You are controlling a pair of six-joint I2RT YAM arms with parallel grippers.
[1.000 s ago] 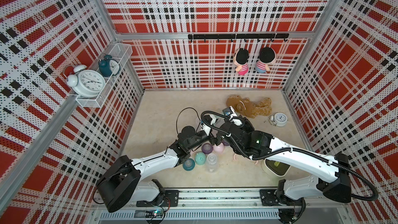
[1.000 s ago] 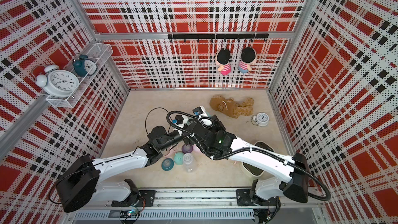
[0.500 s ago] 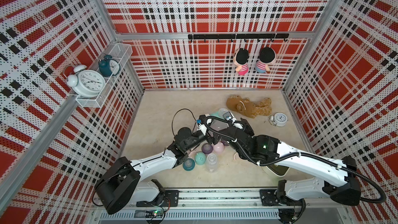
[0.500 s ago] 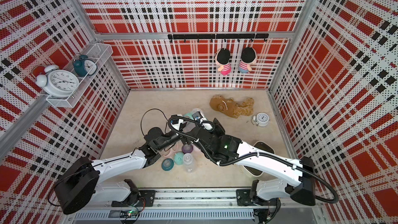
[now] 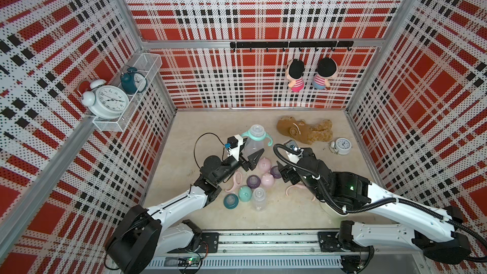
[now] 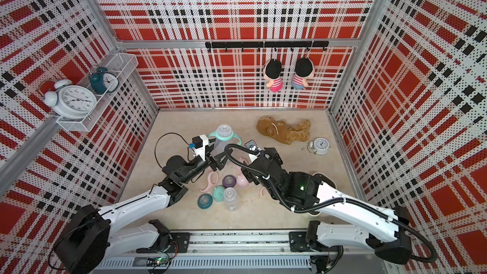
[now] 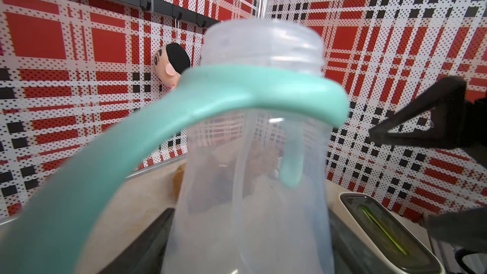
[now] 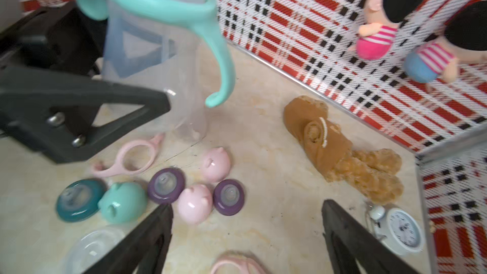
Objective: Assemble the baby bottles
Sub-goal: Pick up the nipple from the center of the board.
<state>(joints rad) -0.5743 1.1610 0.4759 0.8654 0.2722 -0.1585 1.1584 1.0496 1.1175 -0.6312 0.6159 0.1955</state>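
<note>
Left gripper [image 5: 250, 151]: closed on the body of a clear bottle, just below the centre of both top views.
Held bottle [image 5: 253, 142]: held upright with its threaded neck open at the top. Its base is off the table [image 5: 184, 133].
Teal handle ring [image 7: 263, 88]: seated around the neck of the held bottle, just below the thread, with a handle curving down on each side.
Right gripper [image 8: 245, 233]: jaws are spread wide. In the top views it is placed right of the held bottle and apart from it.
Pink caps [image 5: 264, 164]: two are seen dome up on the table, below the held bottle in the top views.
Purple collars [image 5: 253, 181]: two are laid flat, one on each side of the lower pink cap and just beside it.
Mint cap [image 5: 245, 193]: set lower left of the purple collars, touching a teal collar [image 5: 231, 201].
Second bottle [image 5: 258, 198]: clear, just right of the mint cap. Upright or lying cannot be told.
Pink handle ring [image 5: 235, 181]: laid flat, left of the purple collars.
Other pink ring [image 5: 295, 189]: partly hidden by the right arm.
Brown plush toy [image 5: 303, 130]: laid at the upper right of the table, near a small white clock [image 5: 342, 146].
</note>
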